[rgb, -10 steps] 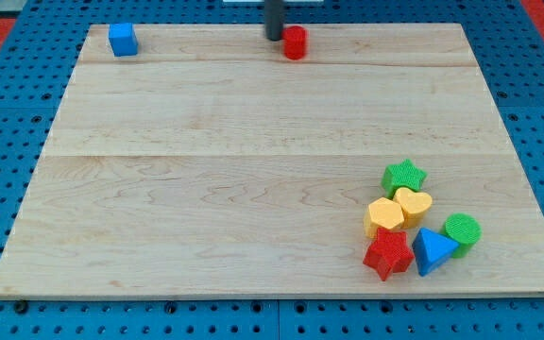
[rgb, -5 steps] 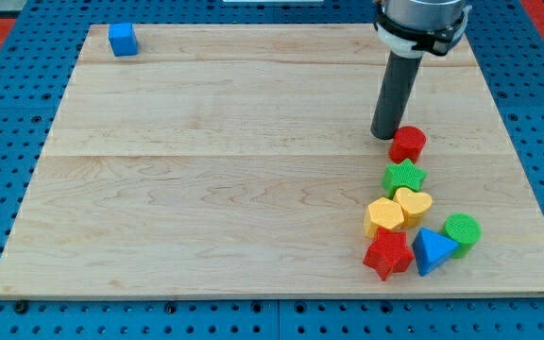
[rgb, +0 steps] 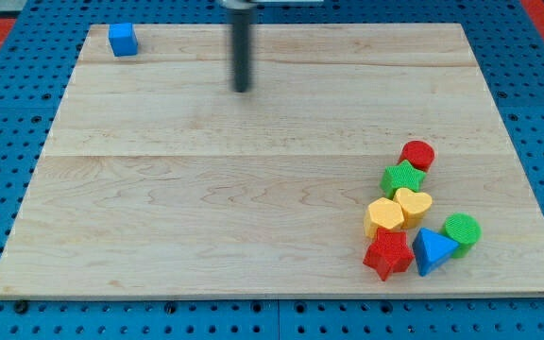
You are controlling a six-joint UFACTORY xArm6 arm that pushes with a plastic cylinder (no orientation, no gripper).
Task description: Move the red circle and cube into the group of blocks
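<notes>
With the red circle touching the green star in the group at the bench bottom right, we judge the blue cube, top left, is next; my tip, w/o fingers, must get behind it.

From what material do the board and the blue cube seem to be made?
The board looks like pale wood with a matte finish: grain lines and plank seams show. The blue cube looks like matte plastic, perhaps painted wood: flat, even colour, no grain visible.
</notes>
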